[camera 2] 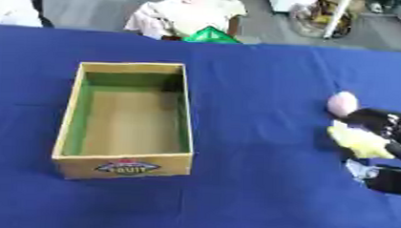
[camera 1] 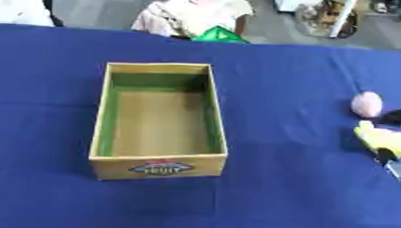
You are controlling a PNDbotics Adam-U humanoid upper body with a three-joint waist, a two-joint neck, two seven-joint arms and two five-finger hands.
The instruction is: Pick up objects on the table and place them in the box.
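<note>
An open cardboard box [camera 1: 99, 126] with green inner walls and a brown floor stands left of centre on the blue table; nothing lies in it. A small pink rounded object [camera 2: 343, 102] rests on the cloth at the far right. Just below it is a yellow object [camera 2: 358, 140], and my right hand [camera 2: 379, 121] comes in from the right edge with its black fingers curled over and under that yellow object. Most of the hand is cut off by the view's edge. My left hand shows in neither view.
A blue cloth [camera 1: 293, 186] covers the whole table. A green object [camera 1: 219, 34] sits at the table's far edge, behind the box. Beyond that edge are the floor and some clutter.
</note>
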